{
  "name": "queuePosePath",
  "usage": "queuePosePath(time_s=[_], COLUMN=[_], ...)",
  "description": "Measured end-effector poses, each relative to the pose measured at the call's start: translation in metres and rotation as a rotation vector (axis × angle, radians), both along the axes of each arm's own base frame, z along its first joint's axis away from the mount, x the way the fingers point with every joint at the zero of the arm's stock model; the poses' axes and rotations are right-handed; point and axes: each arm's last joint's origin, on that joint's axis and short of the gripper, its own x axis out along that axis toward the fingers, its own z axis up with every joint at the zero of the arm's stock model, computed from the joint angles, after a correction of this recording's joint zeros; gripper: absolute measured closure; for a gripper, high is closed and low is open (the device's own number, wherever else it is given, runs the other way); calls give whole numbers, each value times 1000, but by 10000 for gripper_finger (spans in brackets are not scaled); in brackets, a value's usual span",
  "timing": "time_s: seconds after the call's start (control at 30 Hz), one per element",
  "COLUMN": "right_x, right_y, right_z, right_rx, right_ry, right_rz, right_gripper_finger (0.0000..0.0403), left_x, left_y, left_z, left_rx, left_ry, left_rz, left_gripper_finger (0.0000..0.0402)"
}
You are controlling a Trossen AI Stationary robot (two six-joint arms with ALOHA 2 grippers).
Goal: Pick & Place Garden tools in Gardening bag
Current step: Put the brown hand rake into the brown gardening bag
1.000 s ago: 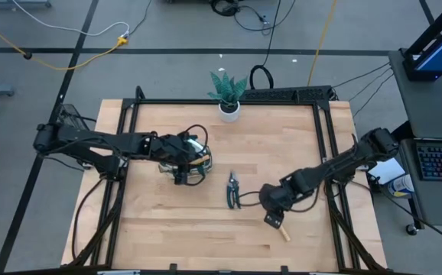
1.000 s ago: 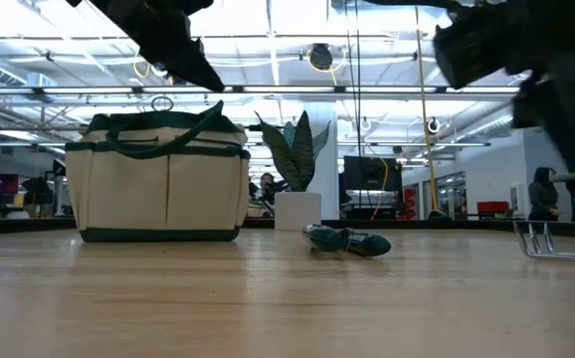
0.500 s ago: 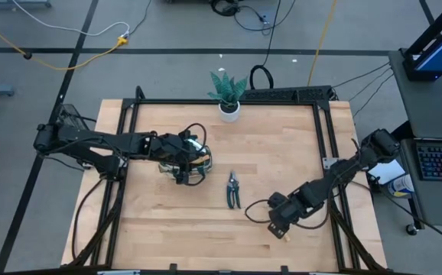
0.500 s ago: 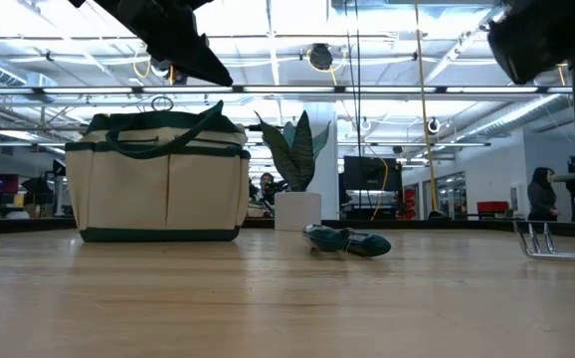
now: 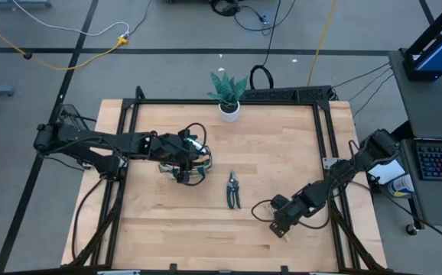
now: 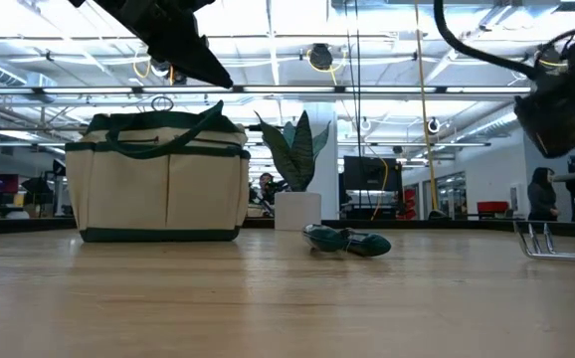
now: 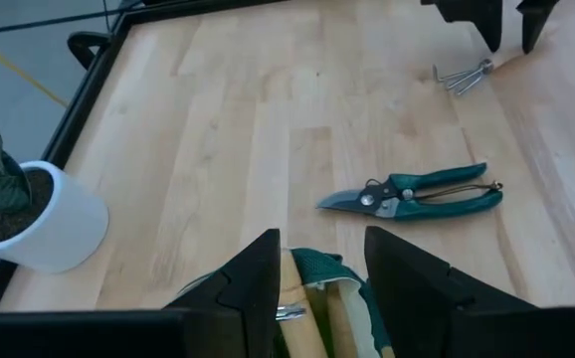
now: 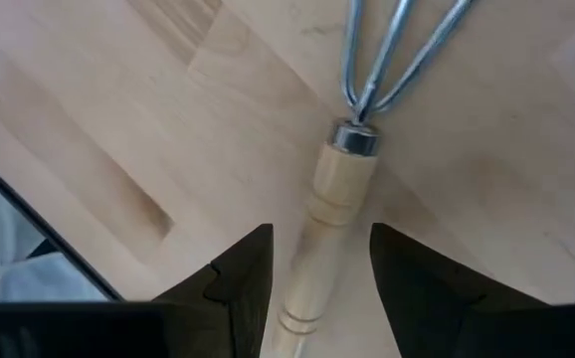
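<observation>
A wooden-handled rake [image 8: 333,189] lies flat near the table's near right edge, with its metal tines [image 8: 397,45] pointing away from the handle. My right gripper [image 8: 319,239] is open and points down over it, one finger on each side of the handle without touching it. In the high view this gripper [image 5: 281,223] covers most of the rake. The beige gardening bag [image 5: 192,162] stands left of centre with tool handles showing inside. My left gripper [image 7: 322,249] hovers open just above the bag's mouth. Dark pruning shears [image 5: 232,191] lie flat mid-table.
A potted green plant [image 5: 228,93] in a white pot stands at the far edge. A black metal frame [image 5: 328,164] runs around the tabletop. Bare wood lies between the shears and the rake and along the near edge.
My right gripper has moved toward the table's near edge and come down over the rake, rolling its wrist so the fingers stand on either side of the handle. The rake, shears and bag have kept their places.
</observation>
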Motion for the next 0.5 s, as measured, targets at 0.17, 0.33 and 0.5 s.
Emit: queuePosePath(time_s=[0.17, 0.33, 0.5], right_x=[-4, -6, -6], right_y=[-4, -5, -7], right_z=[-7, -9, -10], right_rx=[-5, -20, -69], right_ry=[9, 7, -19], right_rz=[-2, 0, 3], right_gripper_finger=[247, 259, 283], left_x=[0, 0, 0], left_y=[1, 1, 1], left_z=[0, 0, 0], left_rx=[9, 14, 13], left_ry=[0, 0, 0], left_rz=[15, 22, 22], left_gripper_finger=[247, 247, 247])
